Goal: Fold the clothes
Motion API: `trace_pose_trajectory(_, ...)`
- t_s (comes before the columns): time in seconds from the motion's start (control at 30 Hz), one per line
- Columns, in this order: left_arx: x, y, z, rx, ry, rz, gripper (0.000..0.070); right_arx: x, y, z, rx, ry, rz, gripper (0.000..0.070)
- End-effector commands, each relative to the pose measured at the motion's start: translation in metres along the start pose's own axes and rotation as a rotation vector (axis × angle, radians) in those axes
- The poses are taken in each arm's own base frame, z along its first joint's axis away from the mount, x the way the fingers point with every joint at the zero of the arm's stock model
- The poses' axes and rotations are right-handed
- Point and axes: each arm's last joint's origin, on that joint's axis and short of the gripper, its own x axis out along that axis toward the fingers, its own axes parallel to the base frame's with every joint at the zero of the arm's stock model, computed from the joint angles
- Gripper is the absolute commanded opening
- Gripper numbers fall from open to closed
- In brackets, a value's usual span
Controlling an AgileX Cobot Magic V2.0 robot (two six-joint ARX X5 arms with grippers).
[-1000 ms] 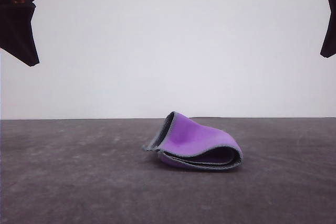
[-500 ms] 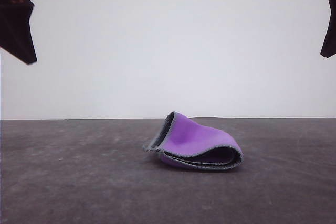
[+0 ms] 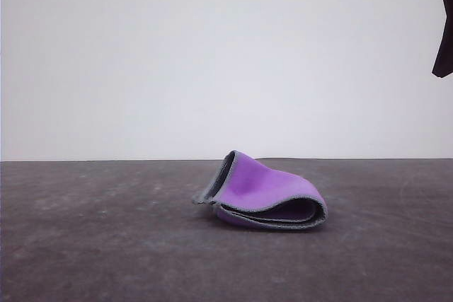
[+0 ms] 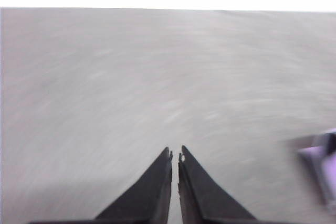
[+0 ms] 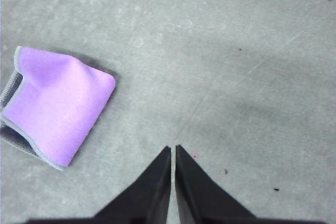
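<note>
Both grippers are closed on nothing: the left gripper (image 4: 175, 156) has its fingertips together above bare, motion-blurred table, and the right gripper (image 5: 172, 150) has its tips pressed together high over the table (image 3: 85, 245), well apart from the cloth (image 3: 265, 196). In the front view the right arm is a dark shape at the upper right corner.

Judging by this, the folding looks done or nearly so, and the arms seem to be clear of the work. If another fold or a flattening were wanted, a gripper would need to open, come down to the loose raised corner and press or pull it level.

The cloth lies near the middle of the table, folded over into a small thick bundle. Its purple face is outward, the grey edging runs along the layered edges, and one end humps up instead of lying flat.
</note>
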Motion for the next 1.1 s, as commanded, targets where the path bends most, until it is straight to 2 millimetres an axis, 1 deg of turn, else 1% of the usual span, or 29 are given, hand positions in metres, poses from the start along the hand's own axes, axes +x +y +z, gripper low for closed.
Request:
trace_pose_trajectory(0.0, -0.006, 0.003, -0.021, -0.033, -0.04, 0.055, 0.0006, 0.0, 0.0, 0.003, 0.006, -0.01, -0.002, 0.0007)
trace_pose_trajectory(0.07, -0.011, 0.005, -0.04, -0.032, -0.085, 0.09, 0.0006, 0.0, 0.0, 0.003, 0.006, -0.01, -0.002, 0.0007)
trace_pose_trajectory(0.17, -0.016, 0.006, -0.061, -0.027, -0.137, 0.092, 0.0006, 0.0, 0.0, 0.003, 0.006, -0.01, -0.002, 0.0007)
trace_pose_trajectory(0.3, -0.02, 0.006, -0.075, -0.019, -0.185, 0.09, 0.0006, 0.0, 0.0, 0.003, 0.006, -0.01, -0.002, 0.0007)
trace_pose_trajectory(0.43, -0.024, 0.006, -0.08, -0.016, -0.203, 0.092, 0.0006, 0.0, 0.0, 0.003, 0.006, -0.01, -0.002, 0.0007)
trace_pose_trajectory(0.63, -0.026, 0.008, -0.09, -0.023, -0.127, 0.142, 0.0006, 0.0, 0.0, 0.003, 0.006, -0.01, -0.002, 0.0007)
trace_pose_trajectory(1.07, -0.027, 0.009, -0.09, -0.033, -0.13, 0.149, 0.0006, 0.0, 0.0, 0.003, 0.006, -0.01, -0.002, 0.0007)
